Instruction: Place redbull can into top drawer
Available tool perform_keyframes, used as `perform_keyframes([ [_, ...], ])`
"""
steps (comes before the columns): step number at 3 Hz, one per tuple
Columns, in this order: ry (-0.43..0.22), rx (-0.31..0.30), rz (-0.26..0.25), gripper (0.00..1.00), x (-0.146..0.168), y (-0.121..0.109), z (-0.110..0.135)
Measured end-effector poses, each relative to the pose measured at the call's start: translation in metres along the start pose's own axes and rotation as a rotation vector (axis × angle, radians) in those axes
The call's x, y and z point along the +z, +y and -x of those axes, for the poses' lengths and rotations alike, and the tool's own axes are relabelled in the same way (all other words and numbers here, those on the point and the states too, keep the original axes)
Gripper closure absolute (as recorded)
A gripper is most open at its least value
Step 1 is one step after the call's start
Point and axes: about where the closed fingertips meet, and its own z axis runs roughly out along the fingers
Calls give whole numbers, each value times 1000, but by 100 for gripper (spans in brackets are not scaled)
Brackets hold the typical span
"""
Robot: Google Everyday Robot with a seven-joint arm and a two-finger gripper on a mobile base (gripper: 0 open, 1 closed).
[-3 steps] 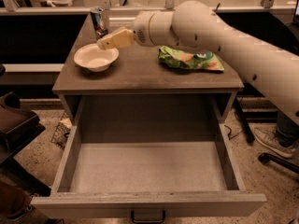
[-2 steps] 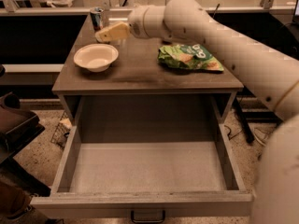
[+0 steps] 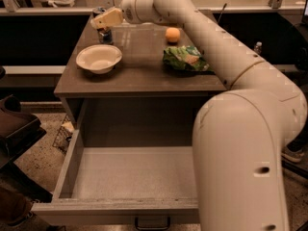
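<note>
I count one redbull can (image 3: 105,34), upright at the back-left corner of the tabletop (image 3: 139,78), close to the rear edge. The gripper (image 3: 98,23) is right at the can's upper half and covers part of it; I cannot tell whether it is closed on the can or merely against it. Also on the top are one white bowl (image 3: 83,57) just in front of the can, one orange (image 3: 173,34) well to the right, and one green snack bag (image 3: 185,59) in front of the orange, near the right edge. A bare strip of tabletop lies between the bowl and the bag.

Below, the one top drawer (image 3: 66,170) is pulled out toward me, its grey floor showing from the left wall across; the arm (image 3: 240,138) hides its right side. One dark handle (image 3: 152,223) sits on the front panel.
</note>
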Motion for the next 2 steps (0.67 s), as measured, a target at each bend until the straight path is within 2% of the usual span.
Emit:
perform_keyframes([
  [1, -13, 17, 12, 0, 25, -7, 1],
  [2, -15, 56, 11, 0, 46, -10, -9],
])
